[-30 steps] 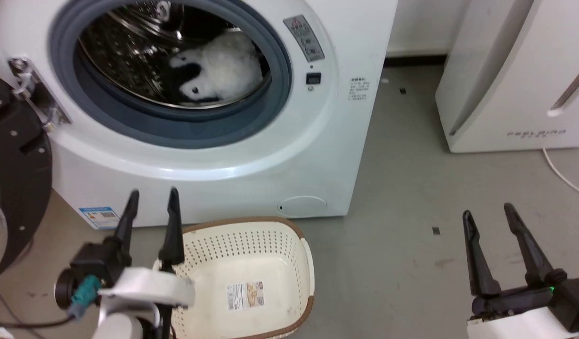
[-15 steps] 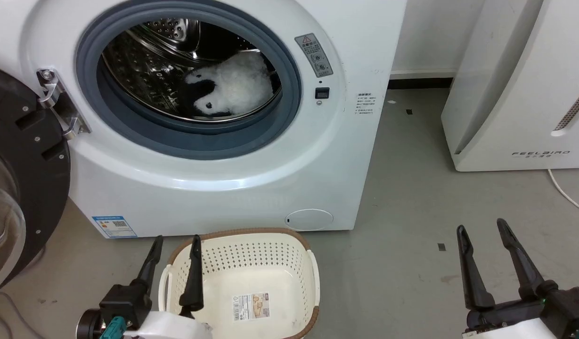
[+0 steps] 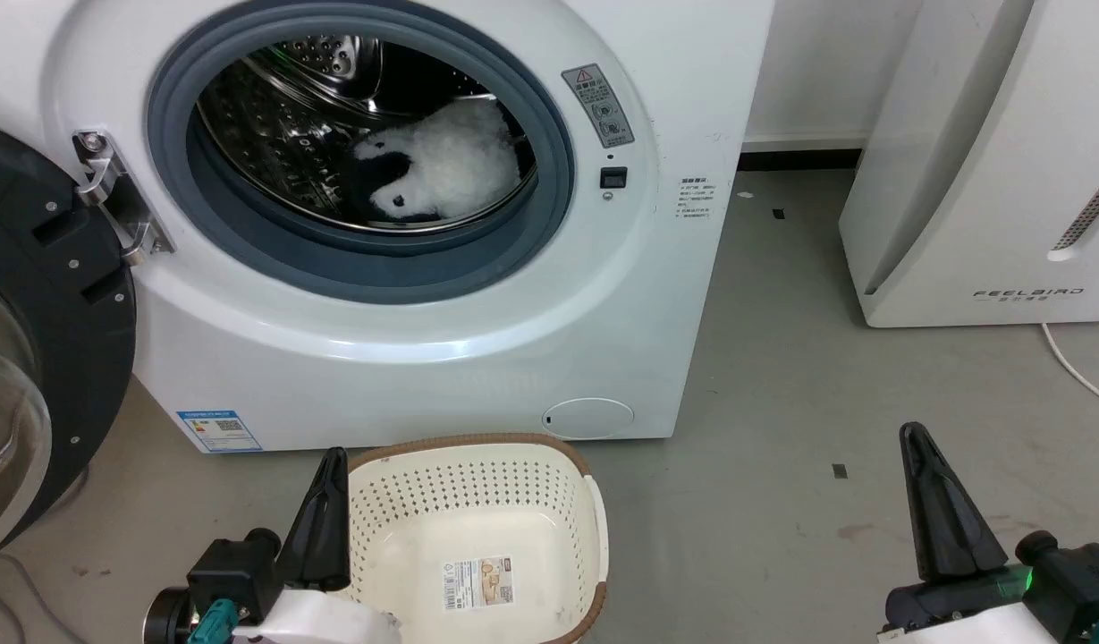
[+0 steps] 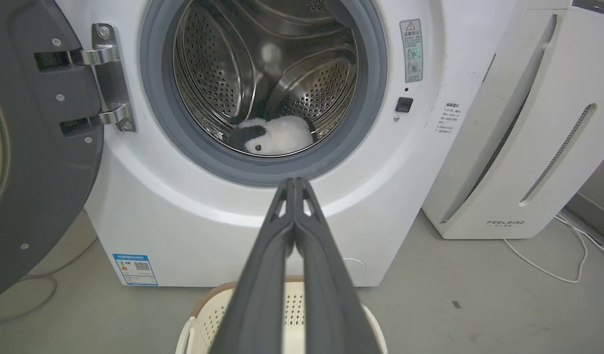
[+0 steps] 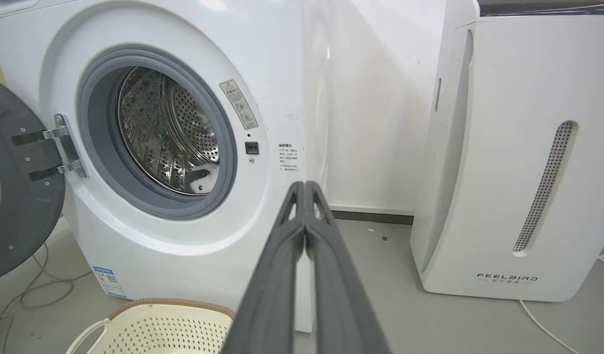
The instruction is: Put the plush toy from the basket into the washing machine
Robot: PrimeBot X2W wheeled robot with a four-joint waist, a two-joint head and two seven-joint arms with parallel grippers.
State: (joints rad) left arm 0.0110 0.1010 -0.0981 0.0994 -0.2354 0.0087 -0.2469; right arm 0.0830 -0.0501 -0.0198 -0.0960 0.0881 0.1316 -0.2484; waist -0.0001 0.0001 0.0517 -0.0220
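Observation:
The plush toy (image 3: 437, 170) lies inside the steel drum of the washing machine (image 3: 406, 358), white fur with black patches; it also shows in the left wrist view (image 4: 274, 135) and as a sliver in the right wrist view (image 5: 201, 179). The cream basket (image 3: 477, 537) stands on the floor before the washer, holding just a paper label (image 3: 477, 583). My left gripper (image 3: 333, 461) is shut, empty, at the basket's left rim. My right gripper (image 3: 914, 438) is shut, empty, over the floor at the lower right. In each wrist view the fingertips meet, left gripper (image 4: 294, 183), right gripper (image 5: 305, 185).
The washer's dark round door (image 3: 39, 358) hangs open at the left on its steel hinge (image 3: 111, 201). A white FEELBIRD appliance (image 3: 987, 161) stands at the right with a white cable (image 3: 1072, 358) on the grey floor. Grey cables (image 5: 31, 295) lie under the door.
Both grippers have gone from open to shut, with nothing in them. The left one has drawn back down toward the basket's left rim. The head camera tilted up early on, then held still.

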